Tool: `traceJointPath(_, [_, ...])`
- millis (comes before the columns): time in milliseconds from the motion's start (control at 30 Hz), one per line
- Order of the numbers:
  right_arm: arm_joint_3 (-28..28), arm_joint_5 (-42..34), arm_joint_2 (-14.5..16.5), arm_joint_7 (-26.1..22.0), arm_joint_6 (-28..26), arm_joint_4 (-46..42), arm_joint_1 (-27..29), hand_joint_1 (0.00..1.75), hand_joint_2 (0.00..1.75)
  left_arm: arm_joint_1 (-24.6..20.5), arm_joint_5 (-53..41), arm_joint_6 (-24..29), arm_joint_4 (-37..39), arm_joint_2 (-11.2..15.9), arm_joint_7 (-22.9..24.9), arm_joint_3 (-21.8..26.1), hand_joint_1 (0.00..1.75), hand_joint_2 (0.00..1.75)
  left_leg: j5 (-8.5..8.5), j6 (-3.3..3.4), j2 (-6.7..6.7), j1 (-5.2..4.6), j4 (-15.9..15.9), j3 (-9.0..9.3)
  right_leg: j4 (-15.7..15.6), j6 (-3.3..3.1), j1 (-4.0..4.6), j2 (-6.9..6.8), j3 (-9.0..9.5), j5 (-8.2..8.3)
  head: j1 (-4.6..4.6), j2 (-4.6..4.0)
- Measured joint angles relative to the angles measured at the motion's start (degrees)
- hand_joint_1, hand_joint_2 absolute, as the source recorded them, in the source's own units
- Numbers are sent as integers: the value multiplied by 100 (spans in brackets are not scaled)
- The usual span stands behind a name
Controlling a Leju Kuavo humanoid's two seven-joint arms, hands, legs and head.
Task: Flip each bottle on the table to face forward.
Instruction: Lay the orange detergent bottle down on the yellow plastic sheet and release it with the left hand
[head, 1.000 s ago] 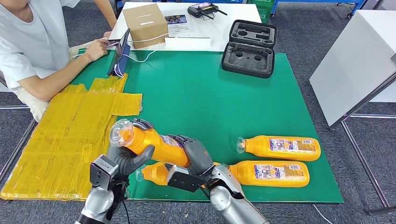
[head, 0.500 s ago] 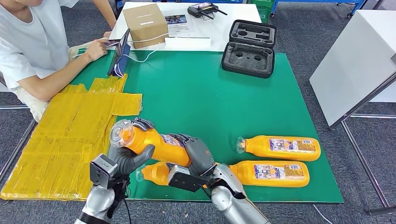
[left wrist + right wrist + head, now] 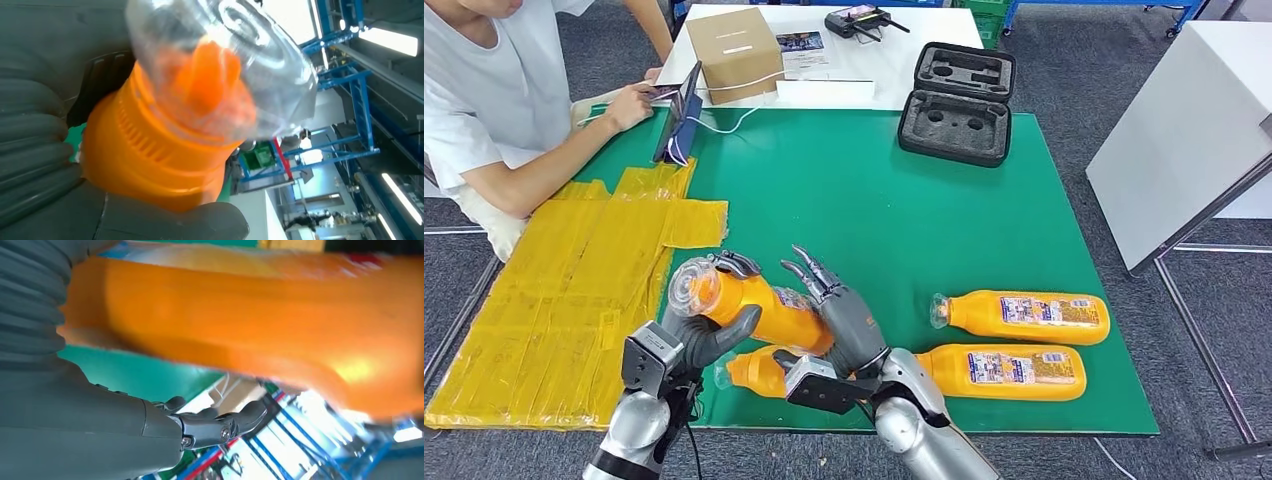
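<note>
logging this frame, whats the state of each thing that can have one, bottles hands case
held bottle: lifted off the table, tilted, clear cap on
left hand: grips the held bottle near its neck
right hand: fingers spread, open beside the held bottle
two bottles at right: lying flat, labels up
bottle under the hands: lying flat
black case: open, foam empty

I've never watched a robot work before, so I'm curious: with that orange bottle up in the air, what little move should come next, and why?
Probably the left hand should carry the lifted bottle up and to the left, over the yellow sheets. It grips the bottle near the cap, while the right hand has its fingers spread open beside it, so the left alone carries it.
</note>
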Motion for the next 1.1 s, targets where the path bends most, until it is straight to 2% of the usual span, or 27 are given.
traceJointPath(267, [-291,-285,-31,-139,-430,-758,181,0,175,-350,-918,795,-302,172,167,269,175,175,1,0,-1,0,0,0,1,0,0,0,0,1,1,0])
traceJointPath(467, [-573,-428,-79,-255,-586,-1460,365,0,175,-749,-2342,1716,-443,343,498,519,175,175,2,1,-2,0,1,0,1,0,0,0,1,1,0,0])
traceJointPath(667, [-716,-504,-107,-330,-661,-1862,456,0,175,-1033,-3664,2290,-437,451,902,595,175,175,2,2,-3,0,1,-2,0,0,0,-1,-3,1,0,0])
traceJointPath(933, [-730,-539,-152,-469,-859,-2436,539,0,175,-1705,-6811,2901,108,666,2098,569,175,175,3,2,-1,0,1,-2,1,0,0,0,-3,2,0,0])
traceJointPath(1000, [-708,-553,-175,-472,-879,-2552,542,0,175,-1903,-7411,2872,438,835,2689,419,175,175,4,2,1,0,1,-2,2,0,0,0,-4,2,2,0])
traceJointPath(1067, [-682,-567,-196,-472,-883,-2635,542,0,175,-2098,-7643,2830,758,1073,3277,113,175,175,4,1,4,1,1,-2,3,0,1,2,-5,3,1,0])
traceJointPath(1100, [-672,-570,-207,-472,-884,-2665,543,0,175,-2174,-7666,2821,879,1181,3423,-38,175,175,4,1,6,1,1,-2,3,0,1,3,-5,4,-1,0])
